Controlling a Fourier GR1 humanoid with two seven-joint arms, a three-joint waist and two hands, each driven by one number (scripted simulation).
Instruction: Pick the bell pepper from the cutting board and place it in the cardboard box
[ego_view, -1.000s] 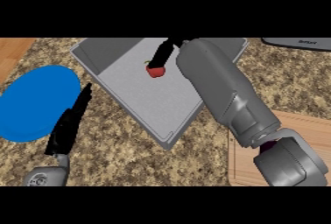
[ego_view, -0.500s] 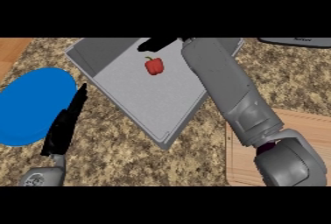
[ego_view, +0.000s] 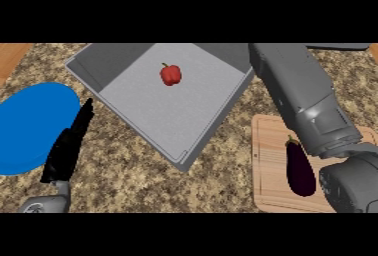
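Fingers of the left hand (ego_view: 68, 150) are straight and together, holding nothing; it rests at the lower left of the frame, its tips just over the right rim of the blue plate (ego_view: 29, 127). The right hand is out of sight past the top edge, so whether it is wide or closed cannot be told; only its grey forearm (ego_view: 306, 107) shows, running up the right side of the frame.

The red bell pepper (ego_view: 170, 74) lies on the floor of the grey box (ego_view: 173, 112) in the upper middle, apart from the walls. Placement looks done. What remains, I judge, is drawing the right arm back toward the lower right without brushing the box's right wall or the eggplant (ego_view: 300, 169) lying on the wooden cutting board (ego_view: 267, 165) beneath it.
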